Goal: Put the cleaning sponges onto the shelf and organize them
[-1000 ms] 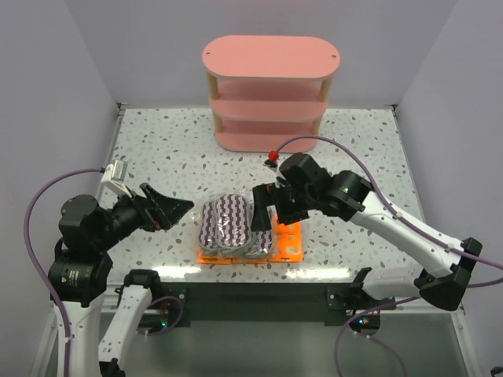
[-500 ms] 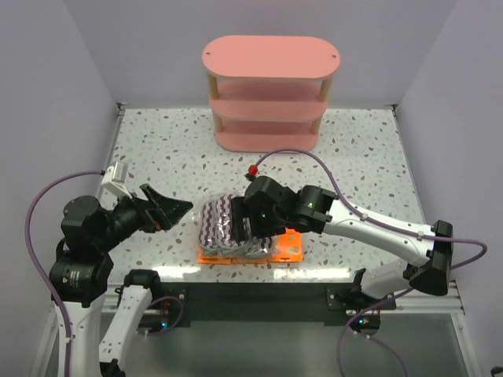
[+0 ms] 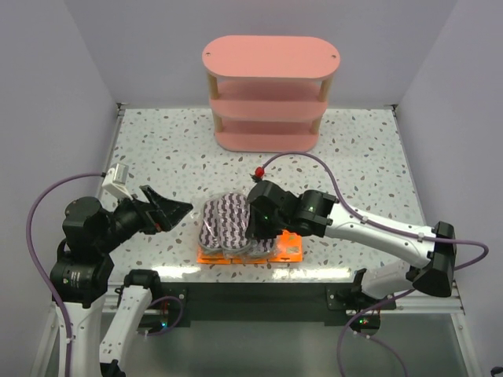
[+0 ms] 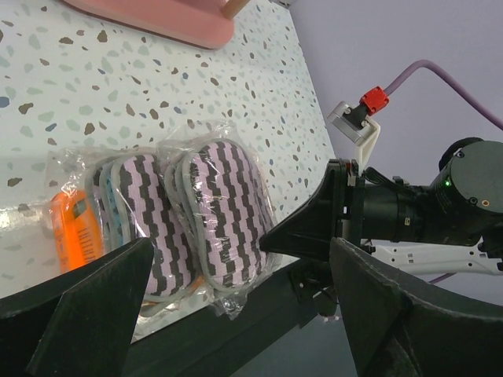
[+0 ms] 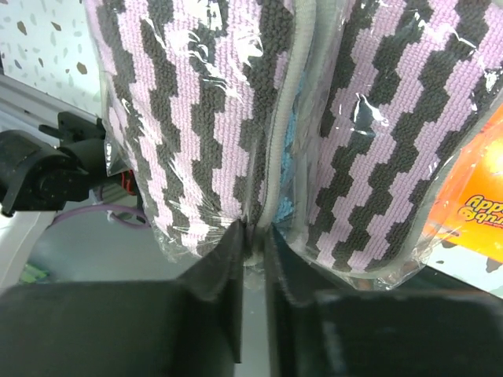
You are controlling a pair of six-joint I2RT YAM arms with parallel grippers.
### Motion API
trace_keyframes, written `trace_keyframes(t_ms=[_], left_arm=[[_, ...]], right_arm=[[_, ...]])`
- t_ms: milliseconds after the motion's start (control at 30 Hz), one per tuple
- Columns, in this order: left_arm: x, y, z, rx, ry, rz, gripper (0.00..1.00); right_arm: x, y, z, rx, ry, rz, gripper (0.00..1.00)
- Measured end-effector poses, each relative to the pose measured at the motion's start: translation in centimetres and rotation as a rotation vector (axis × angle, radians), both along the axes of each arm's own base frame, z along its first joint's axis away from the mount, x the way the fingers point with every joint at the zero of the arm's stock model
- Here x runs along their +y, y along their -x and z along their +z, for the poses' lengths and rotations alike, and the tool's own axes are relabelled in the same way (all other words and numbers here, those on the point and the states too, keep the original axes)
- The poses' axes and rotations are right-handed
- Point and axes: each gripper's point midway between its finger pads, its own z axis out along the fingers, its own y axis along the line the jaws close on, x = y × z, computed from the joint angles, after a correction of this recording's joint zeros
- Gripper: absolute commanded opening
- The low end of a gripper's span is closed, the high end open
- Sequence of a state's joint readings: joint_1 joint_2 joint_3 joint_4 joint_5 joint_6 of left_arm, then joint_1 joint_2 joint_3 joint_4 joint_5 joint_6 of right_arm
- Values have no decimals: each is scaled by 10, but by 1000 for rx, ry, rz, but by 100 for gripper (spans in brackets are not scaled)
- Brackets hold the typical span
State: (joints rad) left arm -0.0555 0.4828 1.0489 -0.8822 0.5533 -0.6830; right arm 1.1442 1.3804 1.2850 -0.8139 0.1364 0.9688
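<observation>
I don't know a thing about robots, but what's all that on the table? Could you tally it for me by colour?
Pink three-tier shelf with pale wooden posts: 1
Dark-and-lilac zigzag sponge packs in clear wrap: 3, overlapping in a pile
Bright-orange flat packets: at least 2, partly buried under the pile
Total: at least 6

A robotics lab test cell: plain lilac walls (image 3: 47, 78) box in a white speckled tabletop (image 3: 157, 149) from nine to three o'clock, two cabled black-and-white robot arms (image 3: 369, 228) bolted at six.
</observation>
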Motion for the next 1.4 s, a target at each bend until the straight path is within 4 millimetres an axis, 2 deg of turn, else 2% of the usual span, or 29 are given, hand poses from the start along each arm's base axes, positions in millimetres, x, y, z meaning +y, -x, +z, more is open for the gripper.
trace_keyframes(t_ms=[33,167,267,400,500,633,767,833,900,933,1000,1133,1200,1400], left_arm=[[0,0,0,0,0,0,100],[0,0,0,0,0,0,100],[0,0,0,1,0,0,100],[0,-1,0,2,0,-1,100],[0,-2,-1,7,0,-2,100],[-1,-4,-2,16,1,-4,100],[-2,-4,-2,21,3,-11,100],[-2,-5,-3,26,3,-13,100],[-2,-6,-2,30,3,-14,100],[-2,-7,-2,31,3,-14,100],[-2,-7,1,26,1,-15,100],[-2,-6,4,10,-9,-18,100],[-2,-6,4,9,-11,-19,100],[-2,-7,3,7,-14,-21,100]], right_arm=[[-1,0,1,-1,-2,0,0],[-4,2,10,-12,-27,0,0],[-9,3,24,-26,-64,-1,0],[-19,-11,66,-53,-153,-26,0],[-32,-40,106,-105,-234,-83,0],[-63,-90,162,-195,-299,-171,0],[-92,-157,238,-313,-367,-245,0],[-100,-195,277,-403,-420,-257,0],[-110,-227,300,-457,-463,-262,0],[-115,-241,304,-468,-482,-265,0],[-129,-265,299,-456,-509,-275,0],[-160,-305,270,-395,-513,-343,0],[-172,-323,262,-394,-517,-363,0],[-179,-351,256,-411,-556,-354,0]])
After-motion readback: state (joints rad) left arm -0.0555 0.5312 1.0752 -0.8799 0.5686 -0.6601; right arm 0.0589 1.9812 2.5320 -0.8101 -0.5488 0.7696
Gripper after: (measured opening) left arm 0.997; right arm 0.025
